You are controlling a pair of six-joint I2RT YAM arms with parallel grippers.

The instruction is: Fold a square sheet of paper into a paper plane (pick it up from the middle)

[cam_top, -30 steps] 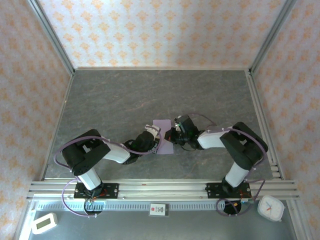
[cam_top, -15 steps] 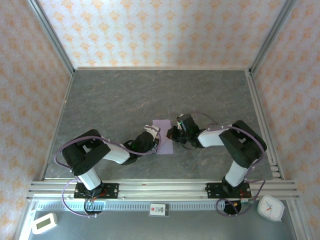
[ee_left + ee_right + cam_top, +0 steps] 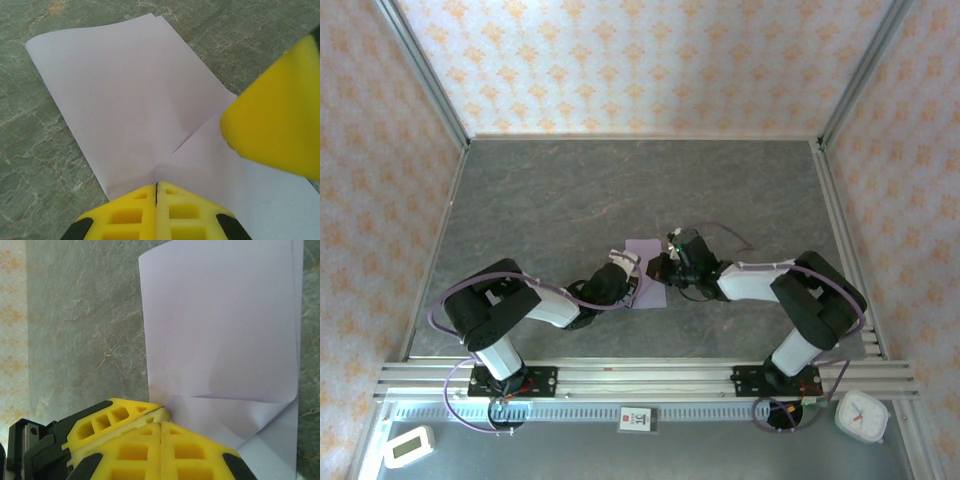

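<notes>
Grey marbled table (image 3: 570,190), patterned walls (image 3: 620,60). The square sheet of paper (image 3: 642,248), lilac and partly folded with creases showing, lies flat mid-table between both arms. Left gripper (image 3: 156,187) is clenched, tips pinching the paper's fold. Right gripper (image 3: 160,426) is clenched too, tips at the paper's edge, just beside the left gripper.
</notes>
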